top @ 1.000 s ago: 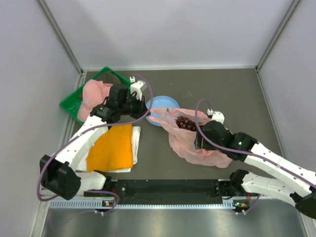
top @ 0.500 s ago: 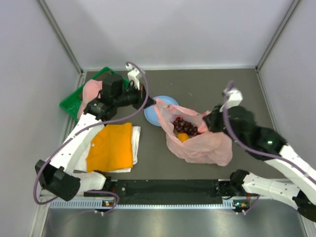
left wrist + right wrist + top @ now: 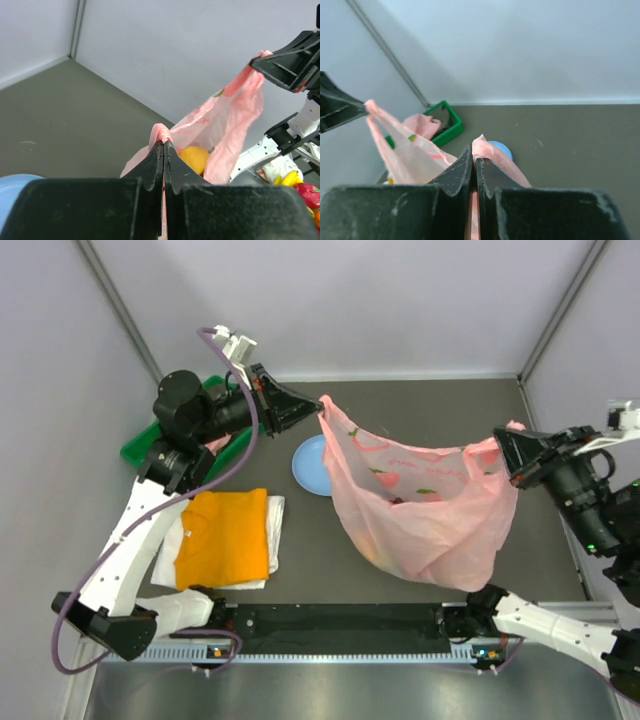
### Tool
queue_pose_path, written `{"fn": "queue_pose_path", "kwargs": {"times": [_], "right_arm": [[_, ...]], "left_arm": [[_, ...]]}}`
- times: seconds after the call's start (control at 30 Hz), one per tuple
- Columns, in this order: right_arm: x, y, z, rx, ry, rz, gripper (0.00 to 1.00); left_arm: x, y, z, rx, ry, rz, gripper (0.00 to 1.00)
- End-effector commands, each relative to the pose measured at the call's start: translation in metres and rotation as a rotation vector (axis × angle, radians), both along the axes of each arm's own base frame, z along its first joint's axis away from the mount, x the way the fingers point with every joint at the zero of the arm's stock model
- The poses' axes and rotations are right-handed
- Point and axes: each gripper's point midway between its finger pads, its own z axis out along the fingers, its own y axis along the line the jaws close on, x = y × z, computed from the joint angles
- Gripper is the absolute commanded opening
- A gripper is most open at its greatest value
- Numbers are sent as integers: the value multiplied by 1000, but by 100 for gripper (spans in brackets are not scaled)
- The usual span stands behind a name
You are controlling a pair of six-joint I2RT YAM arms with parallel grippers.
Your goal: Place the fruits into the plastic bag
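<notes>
Fingers [image 3: 149,172] of left gripper [image 3: 316,414] and right gripper [image 3: 502,446] both pinched shut on plastic bag [image 3: 420,515] handles, bag slung left-right between them, mouth up, fruits [image 3: 195,159] sagging at bottom midway, neither arm nearer.

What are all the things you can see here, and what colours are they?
plastic bag: one, pink, hanging in the air between the two claws
fruits: count hidden, one orange-yellow shows, inside the bag
plate: one, light blue, on the table beside the bag
folded cloth: one, orange, on a white cloth, near left
basket: one, green, far left corner
cap: one, pink, in the basket
left claw: black, shut on the bag
right claw: black, shut on the bag
</notes>
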Motion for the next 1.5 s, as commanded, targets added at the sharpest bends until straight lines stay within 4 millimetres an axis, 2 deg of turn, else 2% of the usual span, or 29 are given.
{"fn": "queue_pose_path", "kwargs": {"times": [0.0, 0.07, 0.1, 0.17, 0.27, 0.3, 0.33, 0.37, 0.4, 0.43, 0.5, 0.67, 0.83, 0.93, 1.0, 1.1, 1.2, 1.27, 1.4, 1.47], "right_arm": [[27, -12, -60, -139, 106, -188, 0], [36, -24, -93, -176, 174, -300, 0], [40, -21, -121, -238, 227, -318, 0], [45, -12, -143, -268, 274, -307, 0], [61, 6, -177, -335, 357, -258, 0], [71, -6, -181, -321, 387, -309, 0], [75, 5, -189, -309, 417, -235, 0], [82, 4, -197, -301, 442, -230, 0], [88, -4, -199, -276, 455, -248, 0], [91, 6, -195, -246, 443, -191, 0], [94, 10, -188, -225, 430, -166, 0], [99, 5, -154, -233, 367, -192, 0], [107, 0, -144, -266, 348, -229, 0], [114, -1, -141, -277, 345, -240, 0], [119, -2, -142, -274, 352, -241, 0], [127, 1, -154, -279, 373, -234, 0], [133, 0, -179, -288, 430, -232, 0], [132, 1, -194, -290, 469, -221, 0], [122, 8, -199, -272, 482, -164, 1], [118, 11, -198, -262, 488, -145, 12]], "left_arm": [[9, -9, -16, -16, 42, -35, 0], [22, -15, -50, 18, 108, -29, 0], [26, -16, -61, 35, 126, -26, 0], [34, -21, -85, 68, 180, -34, 0], [34, -25, -95, 78, 202, -61, 0], [32, -26, -96, 80, 204, -66, 0], [30, -25, -93, 76, 194, -63, 0], [28, -24, -93, 77, 193, -59, 0], [27, -22, -96, 82, 194, -56, 0], [25, -20, -94, 84, 186, -50, 0], [23, -16, -96, 101, 186, -30, 0], [24, -9, -93, 122, 157, 17, 0], [34, -8, -101, 152, 155, 58, 0], [40, -5, -99, 162, 126, 95, 0], [43, -4, -100, 172, 119, 109, 0], [52, -2, -112, 202, 132, 141, 0], [61, 3, -127, 240, 148, 185, 0], [64, 4, -132, 255, 151, 196, 0], [61, 7, -131, 265, 139, 200, 0], [60, 7, -129, 264, 132, 201, 8]]}}
